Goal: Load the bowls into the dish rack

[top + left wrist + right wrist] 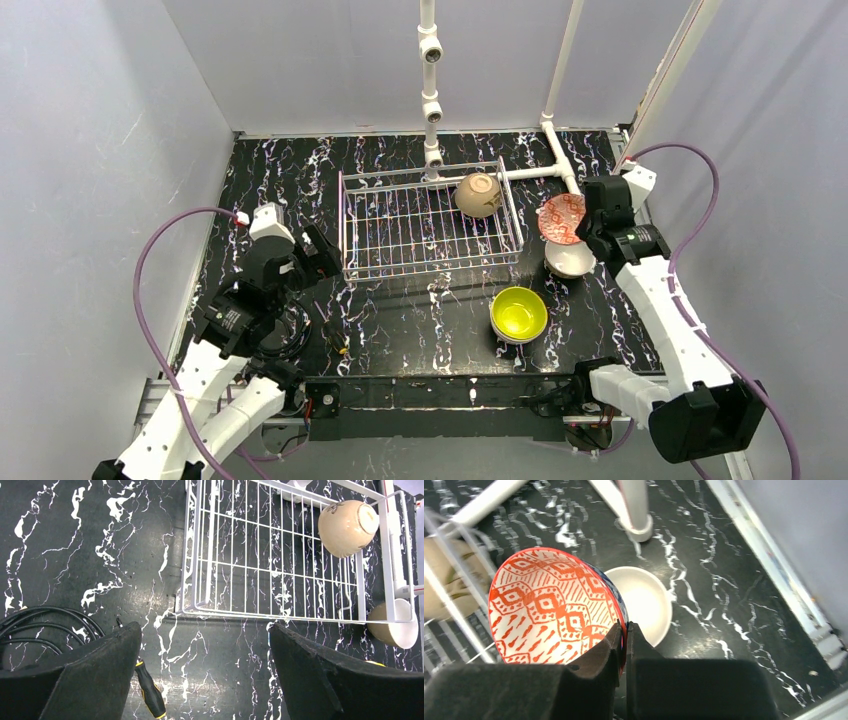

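Most of the rack [343, 230] floor lies free; only a tan bowl [478, 195] blocks its far right corner. A white pipe frame [431, 100] stands behind it. Right of the rack, the right claw [625, 630], pinching a patterned bowl [551, 605], crowds the gap over a white bowl [646, 602].

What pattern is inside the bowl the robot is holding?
Orange-red diamonds and dashes on white inside the bowl; right wrist view shows it best.
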